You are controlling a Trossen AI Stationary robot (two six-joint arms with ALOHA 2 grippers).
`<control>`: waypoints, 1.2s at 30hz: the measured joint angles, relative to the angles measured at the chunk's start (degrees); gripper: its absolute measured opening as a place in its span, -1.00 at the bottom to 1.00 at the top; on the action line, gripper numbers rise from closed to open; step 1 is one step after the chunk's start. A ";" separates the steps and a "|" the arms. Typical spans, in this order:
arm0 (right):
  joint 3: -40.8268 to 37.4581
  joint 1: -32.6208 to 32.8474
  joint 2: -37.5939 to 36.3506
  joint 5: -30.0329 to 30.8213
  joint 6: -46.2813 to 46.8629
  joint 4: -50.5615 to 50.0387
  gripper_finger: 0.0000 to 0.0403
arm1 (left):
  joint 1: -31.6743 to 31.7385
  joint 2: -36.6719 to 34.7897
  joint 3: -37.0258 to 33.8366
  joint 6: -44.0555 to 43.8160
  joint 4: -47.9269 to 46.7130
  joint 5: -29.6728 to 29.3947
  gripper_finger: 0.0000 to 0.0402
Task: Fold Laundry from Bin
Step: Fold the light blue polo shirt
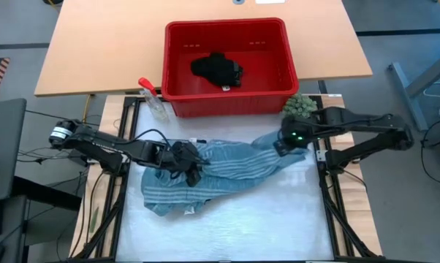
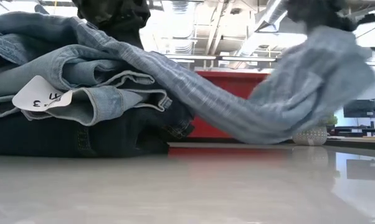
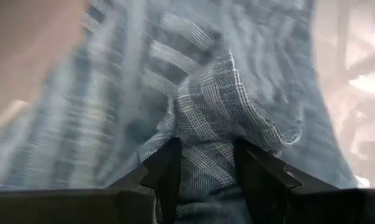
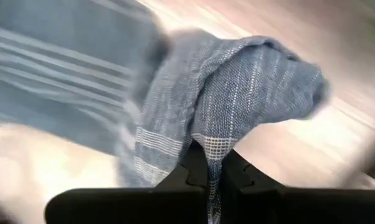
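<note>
Only the right tool pinches the striped shirt [image 1: 227, 164] stretched between the two tools.

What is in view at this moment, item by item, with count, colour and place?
striped shirt: one, blue-white, stretched across the white work surface between both grippers
jeans: one, light blue denim, folded on the stack seen close in the low view
dark navy piece: one, under the jeans in that stack
black piece: one, inside the bin
bin: one, red, behind the work surface
spray bottle: one, clear with red trigger, beside the bin's left corner
green ball: one, by the bin's right corner
left gripper: part open at a shirt fold
right gripper: shut on the shirt's other end
</note>
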 joint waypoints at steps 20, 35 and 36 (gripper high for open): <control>56.04 5.40 42.15 -2.29 -11.31 9.46 -0.86 | -13.69 -26.65 0.00 7.58 -1.93 -24.76 -0.32; 60.71 4.89 59.31 -15.86 -7.12 41.65 -0.79 | -20.70 -34.13 -0.02 2.20 -18.01 -32.00 -0.32; 60.71 4.88 60.23 -16.40 -6.56 41.36 -0.75 | -20.71 -33.93 -0.04 2.68 -18.14 -31.55 -0.32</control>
